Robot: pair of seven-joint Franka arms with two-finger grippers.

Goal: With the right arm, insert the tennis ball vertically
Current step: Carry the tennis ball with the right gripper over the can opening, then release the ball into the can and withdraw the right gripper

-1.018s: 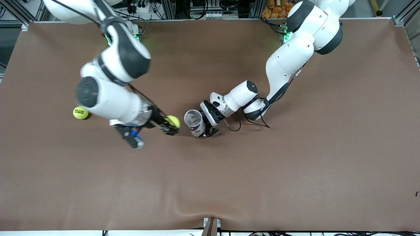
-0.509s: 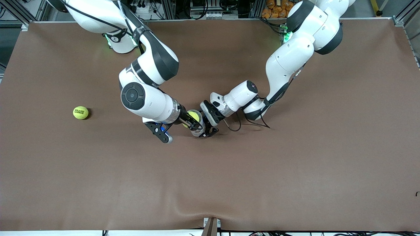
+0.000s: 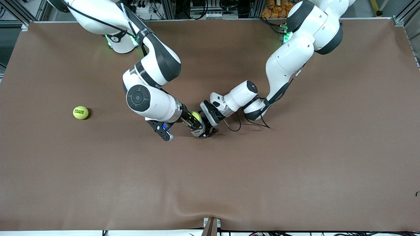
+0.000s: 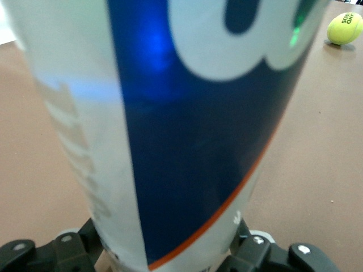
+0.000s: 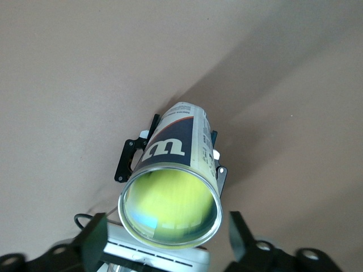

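A white and blue tennis-ball can [image 3: 197, 130] stands upright on the brown table, held by my left gripper [image 3: 204, 127], whose fingers [image 4: 253, 247] press both sides of the can [image 4: 187, 124]. My right gripper [image 3: 193, 121] is directly over the can's open mouth. In the right wrist view its fingers [image 5: 93, 242] stand wide apart on either side of the can's rim [image 5: 170, 211], and the can's inside shows yellow-green. A yellow tennis ball [image 3: 196, 115] sits in the can's mouth.
A second yellow tennis ball [image 3: 80, 112] lies on the table toward the right arm's end; it also shows in the left wrist view [image 4: 345, 28]. A black cable [image 3: 233, 126] loops on the table by the left arm's wrist.
My right arm has swung in with the tennis ball from beside the can to over its mouth. The ball now sits in the mouth, and the right fingers are spread. The left arm held still.
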